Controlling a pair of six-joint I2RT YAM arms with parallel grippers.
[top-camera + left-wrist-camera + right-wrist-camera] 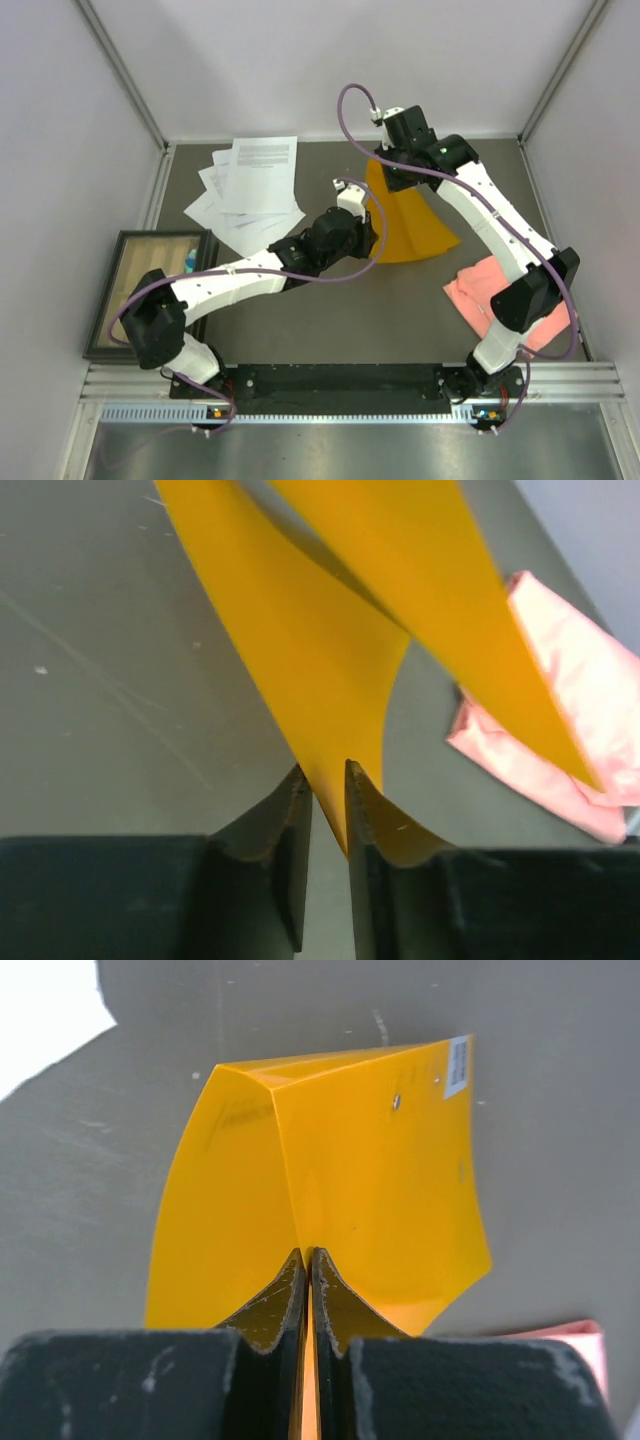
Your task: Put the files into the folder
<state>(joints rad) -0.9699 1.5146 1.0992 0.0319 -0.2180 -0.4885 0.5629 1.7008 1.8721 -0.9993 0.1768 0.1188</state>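
Note:
The orange-yellow folder [410,215] is held up above mid-table, opened into a V with one cover raised. My right gripper [392,165] is shut on the raised cover's edge; in the right wrist view [310,1260] its fingers pinch the sheet, and the folder's small white label [457,1066] shows at the far corner. My left gripper [350,200] is at the folder's left edge. In the left wrist view [328,780] its jaws stand a narrow gap apart, with a corner of the folder [330,680] pointing down between them. The files [248,190], loose white printed sheets, lie fanned at the back left.
A pink cloth [490,290] lies right of the folder, under the right arm, and also shows in the left wrist view [560,710]. A dark framed tray [115,290] sits at the left edge. Grey walls close in the table on three sides.

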